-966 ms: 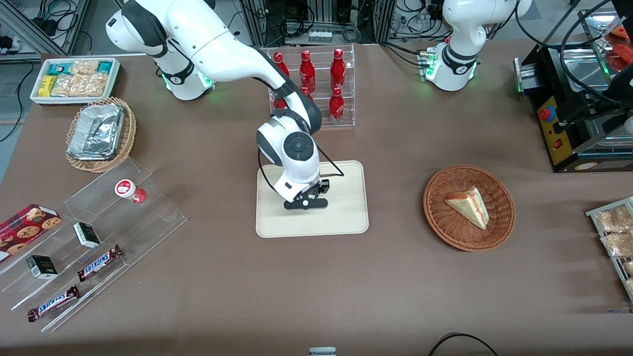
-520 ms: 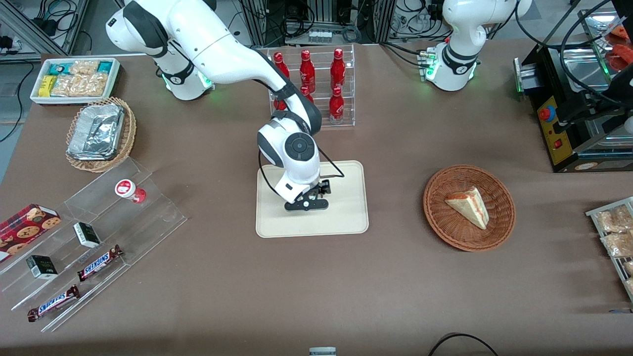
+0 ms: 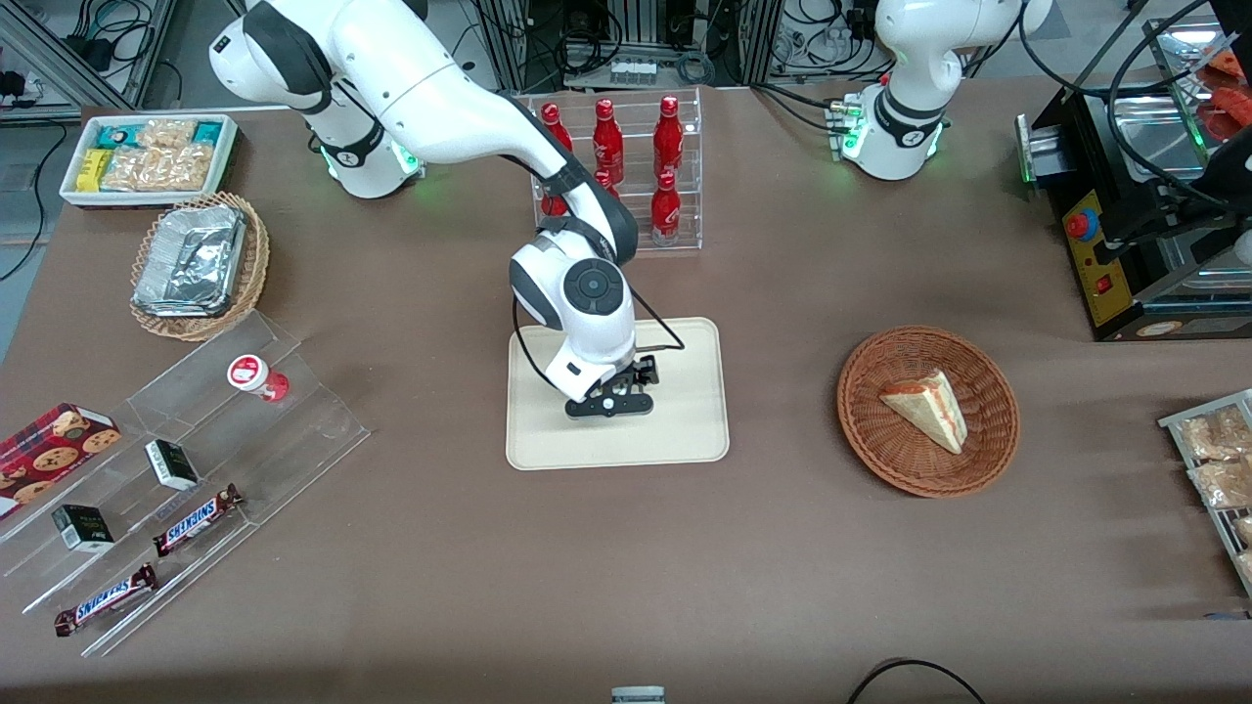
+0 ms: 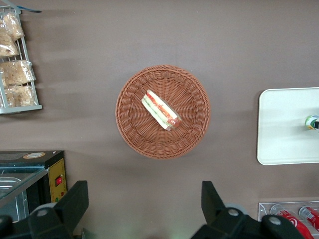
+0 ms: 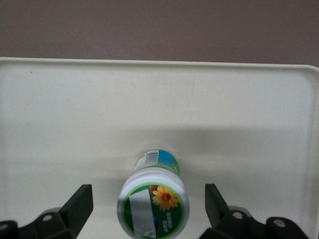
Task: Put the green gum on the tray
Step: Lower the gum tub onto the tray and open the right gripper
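Green gum (image 5: 154, 207) stands upright on the tray (image 5: 60, 124), lid up, lid ringed green with a flower print; green-blue label visible below the lid. In the left wrist view only a sliver of the gum (image 4: 313, 122) shows at the frame edge, on the tray (image 4: 284, 124). In the front view the canister itself is hidden under the arm's wrist.

Gripper (image 5: 149, 209) is directly above the gum, fingers spread wide, one on each side of the canister with clear gaps; neither finger touches it. In the front view the gripper (image 3: 610, 399) points straight down over the middle of the tray (image 3: 685, 430). Right arm reaches from its base out over the table, elbow bent near the bottle rack (image 3: 626, 166), wrist vertical over the tray.

Surroundings: red-labelled canister (image 3: 256, 376) sits on the clear stepped stand (image 3: 293, 430) toward the working arm's end of the table. Wicker basket with a sandwich wedge (image 3: 927, 411) lies toward the parked arm's end, well apart from the tray.
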Available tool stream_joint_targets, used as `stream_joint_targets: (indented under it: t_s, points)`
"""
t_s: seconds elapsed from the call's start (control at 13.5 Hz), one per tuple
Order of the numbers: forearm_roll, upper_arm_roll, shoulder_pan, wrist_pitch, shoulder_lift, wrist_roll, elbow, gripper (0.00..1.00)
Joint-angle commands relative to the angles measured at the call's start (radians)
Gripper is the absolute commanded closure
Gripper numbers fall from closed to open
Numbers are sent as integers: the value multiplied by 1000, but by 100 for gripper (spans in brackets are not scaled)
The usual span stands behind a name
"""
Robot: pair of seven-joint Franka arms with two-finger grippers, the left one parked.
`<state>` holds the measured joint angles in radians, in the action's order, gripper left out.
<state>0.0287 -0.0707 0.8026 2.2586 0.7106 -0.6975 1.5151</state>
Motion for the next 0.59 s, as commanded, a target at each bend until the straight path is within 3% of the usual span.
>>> stream_joint_targets:
  t_s: [0.0,0.52]
  points:
    - [-9,-5,1,-112,-69,36,-1,0]
    - [-1,-12,-32,-416,-261,171,4,0]
